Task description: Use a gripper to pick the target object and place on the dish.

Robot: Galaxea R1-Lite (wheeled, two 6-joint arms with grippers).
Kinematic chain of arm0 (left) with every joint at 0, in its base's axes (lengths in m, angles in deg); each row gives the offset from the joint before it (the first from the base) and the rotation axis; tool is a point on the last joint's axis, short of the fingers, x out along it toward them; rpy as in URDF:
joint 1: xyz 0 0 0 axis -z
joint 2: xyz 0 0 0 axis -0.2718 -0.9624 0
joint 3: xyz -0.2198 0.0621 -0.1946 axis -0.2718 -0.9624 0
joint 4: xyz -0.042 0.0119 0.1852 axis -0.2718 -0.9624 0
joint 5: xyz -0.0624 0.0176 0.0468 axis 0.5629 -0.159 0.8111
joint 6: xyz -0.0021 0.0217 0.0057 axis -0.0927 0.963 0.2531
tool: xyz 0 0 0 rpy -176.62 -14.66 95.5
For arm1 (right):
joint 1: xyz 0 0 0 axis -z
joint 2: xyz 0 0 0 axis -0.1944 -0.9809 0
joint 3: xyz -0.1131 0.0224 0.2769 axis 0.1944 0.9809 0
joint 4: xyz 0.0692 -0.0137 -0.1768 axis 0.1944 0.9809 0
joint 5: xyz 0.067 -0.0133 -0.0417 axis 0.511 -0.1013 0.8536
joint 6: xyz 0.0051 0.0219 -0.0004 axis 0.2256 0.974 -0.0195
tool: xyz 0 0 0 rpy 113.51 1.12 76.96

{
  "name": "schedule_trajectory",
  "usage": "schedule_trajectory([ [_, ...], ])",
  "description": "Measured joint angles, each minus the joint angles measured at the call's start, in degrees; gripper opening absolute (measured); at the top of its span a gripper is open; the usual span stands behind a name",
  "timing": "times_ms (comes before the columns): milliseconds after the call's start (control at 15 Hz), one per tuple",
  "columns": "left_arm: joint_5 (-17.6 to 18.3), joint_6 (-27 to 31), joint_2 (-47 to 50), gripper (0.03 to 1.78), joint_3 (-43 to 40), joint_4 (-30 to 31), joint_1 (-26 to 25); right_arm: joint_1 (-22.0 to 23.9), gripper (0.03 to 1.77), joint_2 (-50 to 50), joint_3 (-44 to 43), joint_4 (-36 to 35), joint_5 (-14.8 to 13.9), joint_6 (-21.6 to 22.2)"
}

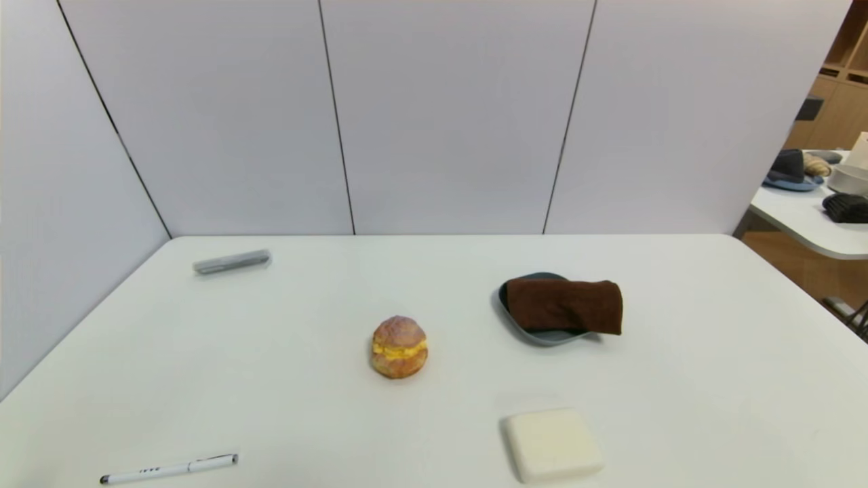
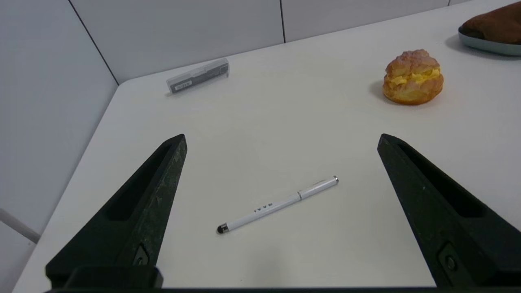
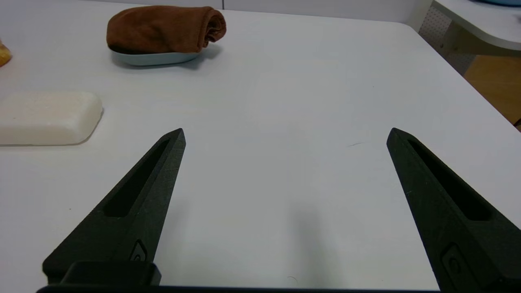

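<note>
One towel [image 1: 564, 306] crosswise over dish [image 1: 536, 333]

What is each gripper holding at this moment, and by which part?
Nothing. The left gripper and right gripper are both open and empty; the brown towel already lies on the dish.

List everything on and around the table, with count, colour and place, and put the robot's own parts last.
towel: 1, dark brown, rolled, lying on the dish, one end overhanging its right rim
dish: 1, grey-blue, right of table centre
cream puff: 1, golden with yellow filling, table centre
block: 1, cream, square, near edge, in front of the dish
stylus pen: 1, white, near left corner
case: 1, clear grey, far left
table: 1, white
side table: 1, white, far right, holding dark items
left gripper: 1, black, open, above the pen
right gripper: 1, black, open, over bare table at right
</note>
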Motion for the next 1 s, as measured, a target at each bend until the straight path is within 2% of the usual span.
schedule_trajectory([
  [133, -0.4, -0.8, 3.6, 1.69, -4.1, 0.0, -0.1, 0.0, 1.71, 0.0, 0.0, 0.0, 0.0, 0.0],
  [200, -1.7, -2.2, 5.0, 1.69, -5.7, 0.0, -0.2, 0.0, 1.71, 0.0, 0.0, 0.0, 0.0, 0.0],
  [400, -9.4, -5.7, 7.0, 1.69, -8.4, -2.5, -0.1, 0.0, 1.71, 0.0, 0.0, 0.0, 0.0, 0.0],
  [1000, -10.3, -10.6, 7.7, 1.69, -9.1, -2.4, -0.1, 0.0, 1.71, 0.0, 0.0, 0.0, 0.0, 0.0],
])
